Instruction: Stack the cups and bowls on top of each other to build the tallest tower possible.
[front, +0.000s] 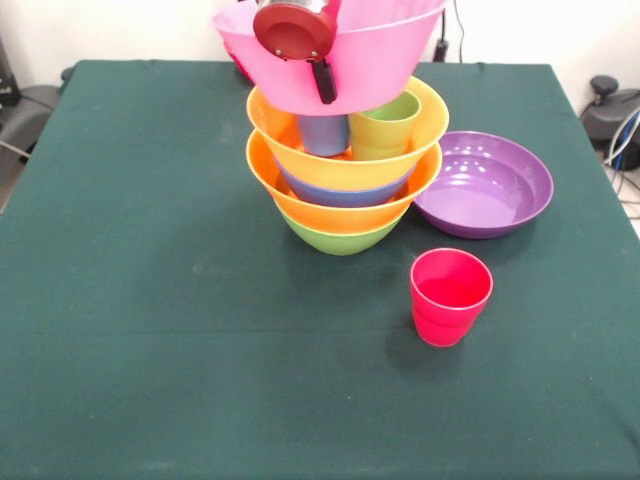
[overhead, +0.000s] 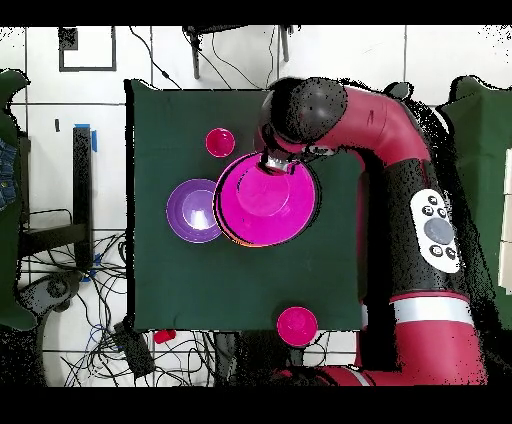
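Note:
The tower (front: 345, 185) stands mid-table: a green bowl (front: 340, 238) as base, then orange, blue and orange bowls nested above it. A light blue cup (front: 323, 133) and a green cup (front: 385, 125) stand in the top orange bowl (front: 430, 120). My gripper (front: 325, 90) is shut on the near rim of the large pink bowl (front: 370, 60), one black finger down its outer wall. It holds the bowl tilted just over the cups. The overhead view shows the pink bowl (overhead: 265, 197) covering the tower, with the gripper (overhead: 275, 163) at its rim. A red cup (front: 450, 295) stands alone.
The shallow purple bowl (front: 485, 185) lies right of the tower, touching it. A small red bowl (overhead: 297, 325) sits at the table edge by the robot's base. My arm (overhead: 400, 150) comes round the right side of the green table (front: 150, 300) in the overhead view.

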